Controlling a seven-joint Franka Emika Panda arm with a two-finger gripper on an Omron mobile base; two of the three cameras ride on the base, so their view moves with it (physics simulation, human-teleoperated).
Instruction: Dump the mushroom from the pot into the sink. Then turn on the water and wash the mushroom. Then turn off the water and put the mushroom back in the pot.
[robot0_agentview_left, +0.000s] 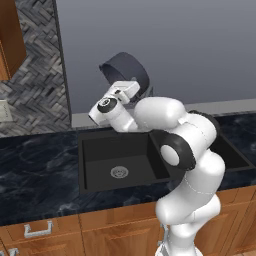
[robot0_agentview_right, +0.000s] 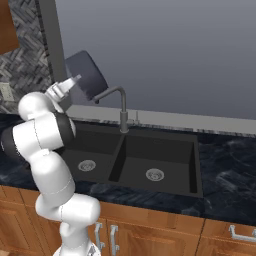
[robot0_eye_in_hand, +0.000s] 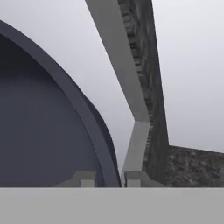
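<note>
my gripper (robot0_eye_in_hand: 106, 178) is closed on the rim of the pot (robot0_eye_in_hand: 39, 118), one fingertip inside the wall and one outside, with the rim running up between them in the hand view. from there the pot's dark inner wall spreads away toward 9 and 10 o'clock, and its rim curves from 11 o'clock down to my fingertips at 6.

in the left base view the pot (robot0_agentview_left: 127, 72) hangs in the air above the sink (robot0_agentview_left: 95, 172), held at its lower edge by my gripper (robot0_agentview_left: 131, 89). it is tipped on its side, its open mouth facing toward 9 o'clock and slightly down, its bottom toward 3 o'clock, so its axis lies closer to level than upright. in the right base view the pot (robot0_agentview_right: 86, 75) shows me its rounded outside, just up toward 1 o'clock from my hand.

below it, the wider basin has a round silver drain (robot0_agentview_left: 119, 172) on its floor. i cannot make out the mushroom anywhere in the basin or inside the pot.

farther back, the faucet (robot0_agentview_right: 120, 107) stands behind the divider, its spout arching toward the pot, ending just beside it.
</note>
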